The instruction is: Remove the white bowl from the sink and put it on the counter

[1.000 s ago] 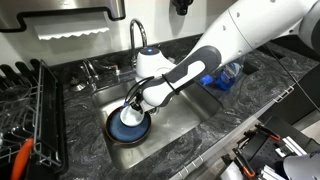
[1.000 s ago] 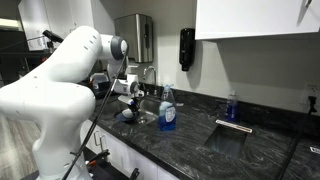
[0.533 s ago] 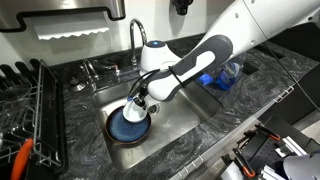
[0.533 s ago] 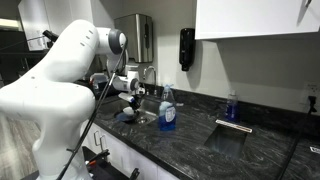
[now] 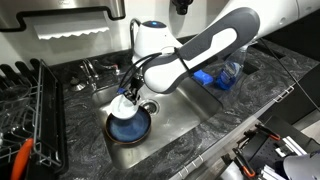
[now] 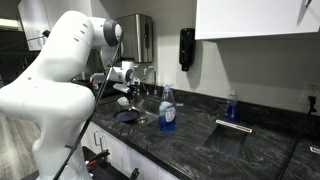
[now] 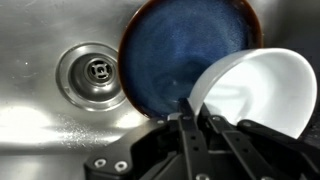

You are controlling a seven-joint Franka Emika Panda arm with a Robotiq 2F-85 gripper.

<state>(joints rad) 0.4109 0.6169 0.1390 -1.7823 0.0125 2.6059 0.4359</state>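
The white bowl is small, round and plain. My gripper is shut on its rim and holds it tilted above the dark blue plate, which lies in the sink beside the round drain. In an exterior view the bowl hangs from the gripper above the plate inside the basin. In an exterior view the gripper is over the sink, and the bowl is small but can be made out. The dark marbled counter surrounds the sink.
A chrome arched faucet stands behind the basin. A black wire dish rack stands on the counter at one side. A blue soap bottle and a blue object stand on the counter at the other side.
My gripper has risen from the dark plate with the white bowl in it, and the bowl now hangs tilted above the plate. The arm has moved only a little sideways.
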